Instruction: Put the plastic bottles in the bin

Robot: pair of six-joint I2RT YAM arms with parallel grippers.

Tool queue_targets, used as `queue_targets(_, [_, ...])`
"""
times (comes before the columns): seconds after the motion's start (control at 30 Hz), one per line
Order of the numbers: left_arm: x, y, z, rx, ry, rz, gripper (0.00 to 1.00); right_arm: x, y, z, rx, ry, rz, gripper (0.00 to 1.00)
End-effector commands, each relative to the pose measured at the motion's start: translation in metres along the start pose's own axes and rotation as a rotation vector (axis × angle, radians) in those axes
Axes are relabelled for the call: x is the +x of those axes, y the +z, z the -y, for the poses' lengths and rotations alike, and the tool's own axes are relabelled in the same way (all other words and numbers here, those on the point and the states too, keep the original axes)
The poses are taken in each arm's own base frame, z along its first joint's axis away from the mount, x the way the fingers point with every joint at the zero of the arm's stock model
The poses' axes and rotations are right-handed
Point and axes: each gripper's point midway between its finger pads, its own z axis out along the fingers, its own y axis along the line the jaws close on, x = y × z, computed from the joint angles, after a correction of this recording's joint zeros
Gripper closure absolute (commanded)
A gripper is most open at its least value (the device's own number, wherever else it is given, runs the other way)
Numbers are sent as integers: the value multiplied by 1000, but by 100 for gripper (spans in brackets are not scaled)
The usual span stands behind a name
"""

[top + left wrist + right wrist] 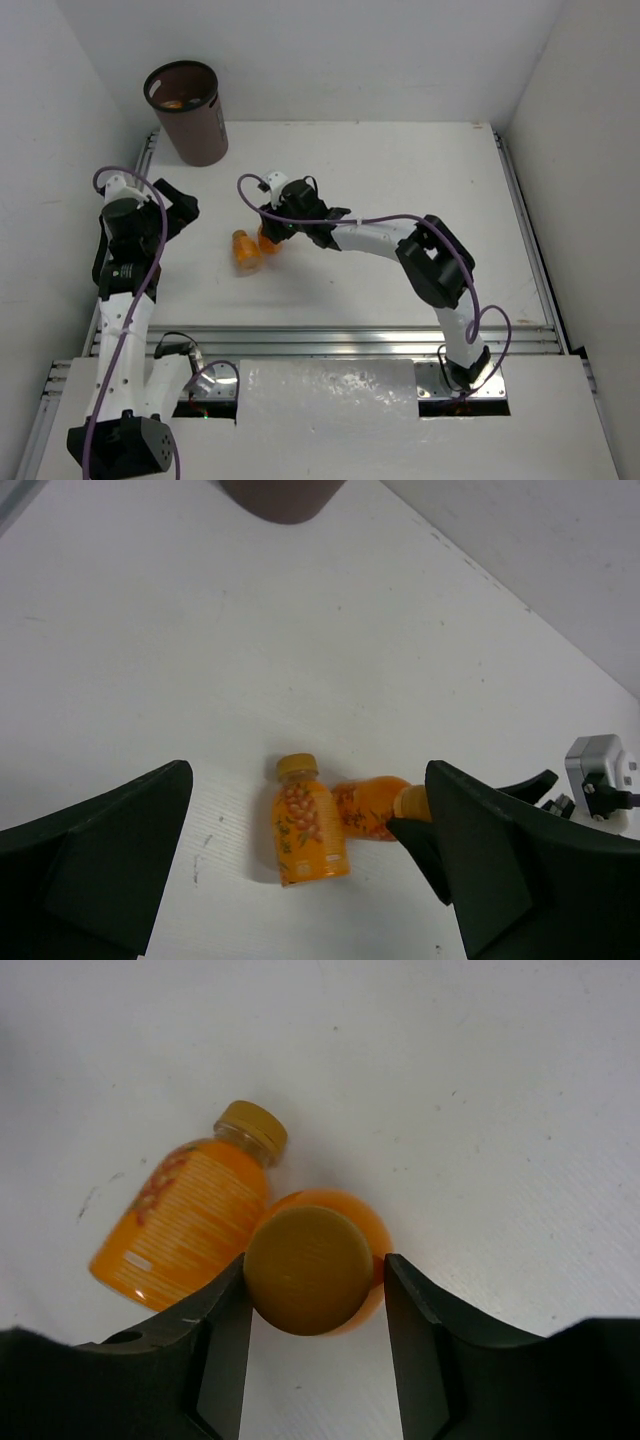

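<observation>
Two orange bottles lie side by side on the white table. One (245,250) lies free, also shown in the left wrist view (308,825) and the right wrist view (185,1225). The second (268,238) points its cap (308,1270) at my right gripper (315,1280). That gripper's jaws stand round the cap, the left finger touching it and the right finger a small gap away. My left gripper (308,775) is open and empty, hovering left of the bottles (180,215). The dark brown bin (190,115) stands at the far left with something orange inside.
The bin's base shows at the top of the left wrist view (285,495). Metal rails run along the table's left, right and near edges. White walls close in the back and sides. The other bottles seem to be in the bin.
</observation>
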Motion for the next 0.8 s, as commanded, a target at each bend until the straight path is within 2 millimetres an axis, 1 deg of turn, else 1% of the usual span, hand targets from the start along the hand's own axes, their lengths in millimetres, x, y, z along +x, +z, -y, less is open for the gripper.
queue_targets(0.0, [-1, 0, 22, 134, 34, 1, 0, -34, -14, 0, 20, -47, 127, 59])
queue_targets(0.03, [3, 1, 27, 166, 43, -17, 0, -34, -15, 2, 24, -65, 140, 69])
queue_targets(0.1, [12, 5, 33, 212, 46, -64, 0, -40, -21, 4, 38, -84, 160, 78])
queue_targets(0.13, [15, 6, 34, 218, 51, -75, 0, -40, -23, 7, 48, -98, 165, 80])
queue_targets(0.17, [16, 6, 37, 237, 59, -84, 0, -42, -26, 13, 77, -100, 167, 81])
queue_targets(0.2, [18, 5, 41, 259, 70, -91, 0, -44, -34, 17, 95, -104, 158, 81])
queue_targets(0.27, [25, 2, 55, 327, 94, -109, 0, -50, -48, 27, 136, -97, 165, 82])
queue_targets(0.3, [27, -1, 66, 385, 111, -119, 0, -41, -56, 34, 159, -86, 139, 82])
queue_targets(0.33, [33, -3, 75, 420, 124, -138, 0, -54, -73, 38, 170, -62, 162, 82])
queue_targets(0.37, [34, -4, 82, 443, 134, -147, 0, -56, -82, 42, 178, -47, 158, 82])
queue_targets(0.4, [41, 0, 84, 445, 140, -177, 0, -47, -90, 45, 175, -31, 113, 82])
queue_targets(0.43, [44, -1, 93, 462, 154, -195, 0, -56, -105, 51, 176, 7, 127, 82])
queue_targets(0.47, [47, 1, 94, 456, 160, -209, 0, -57, -113, 52, 160, 29, 117, 82])
queue_targets(0.5, [54, 6, 92, 427, 166, -238, 0, -47, -121, 55, 138, 73, 69, 82])
queue_targets(0.53, [56, 7, 93, 427, 170, -250, 0, -54, -134, 53, 125, 87, 78, 82])
queue_targets(0.57, [60, 4, 101, 473, 189, -276, 0, -45, -142, 54, 95, 128, 36, 82])
queue_targets(0.6, [64, -4, 118, 534, 215, -295, 0, -49, -154, 52, 76, 145, 43, 82])
queue_targets(0.63, [77, -12, 133, 593, 255, -336, 0, -43, -163, 51, 8, 210, 18, 82])
queue_targets(0.67, [76, -12, 136, 609, 269, -340, 0, -43, -168, 49, 7, 231, 18, 83])
queue_targets(0.7, [81, -24, 155, 675, 300, -361, 0, -45, -179, 46, -100, 279, 19, 83])
queue_targets(0.73, [91, -30, 162, 715, 325, -401, 0, -48, -191, 41, -161, 310, 30, 83])
queue_targets(0.77, [95, -37, 169, 759, 338, -417, 0, -52, -202, 48, -204, 368, 44, 83])
